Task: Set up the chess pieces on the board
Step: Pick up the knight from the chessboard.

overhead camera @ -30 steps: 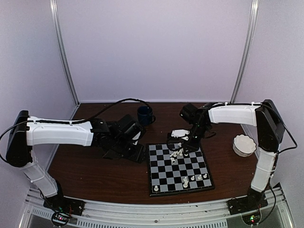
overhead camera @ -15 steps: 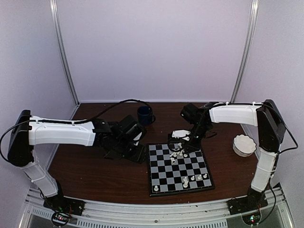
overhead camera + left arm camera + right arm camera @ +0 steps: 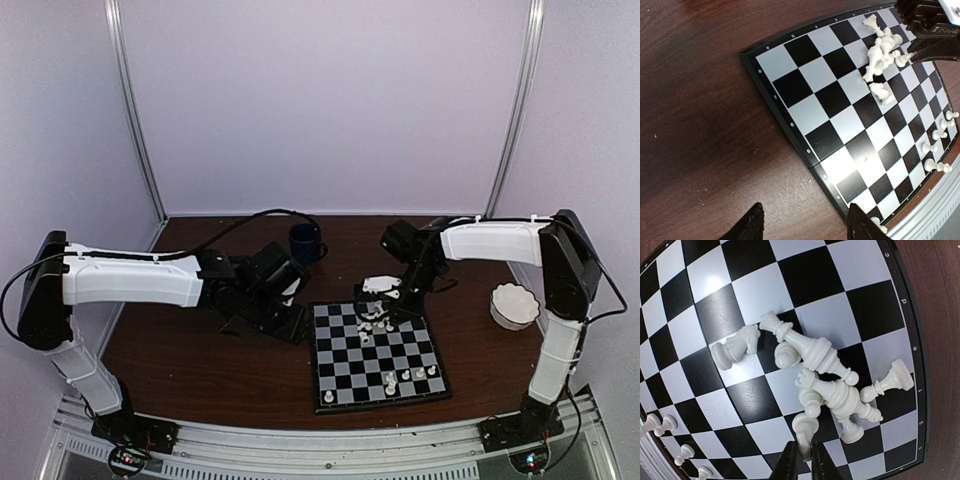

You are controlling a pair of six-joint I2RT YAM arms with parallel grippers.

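right gripper point(image 3: 804, 461) down over the heap of chess pieces point(image 3: 825, 375) on the far half of the board point(image 3: 805, 270), black fingers pinched almost together on a small piece point(image 3: 805, 427) at the heap's edge; only a sliver of cream shows between them, so the hold looks thin

left gripper point(image 3: 805, 227) spread wide, nothing in it, hanging over the table point(image 3: 700, 125) just beside the board's left edge

a few pawns point(image 3: 410, 375) stand upright on the near rows, a lone pawn point(image 3: 328, 398) by the near left corner

risks, as i judge them: the small piece seems to touch its neighbours, so a lift may drag or roll the tangled ones, and those nearest the border could go off onto the table. the grip sits on one end of a slick, rounded shape, so it may squirt out or swing. it lies tilted, so standing it on a square will be awkward

materials: pieces glossy cream plastic, turned profiles with collars and round flat bases. board smooth, black and pale checks, glare on it, thin black border with tiny letters. table dark wood-grain, finely scratched
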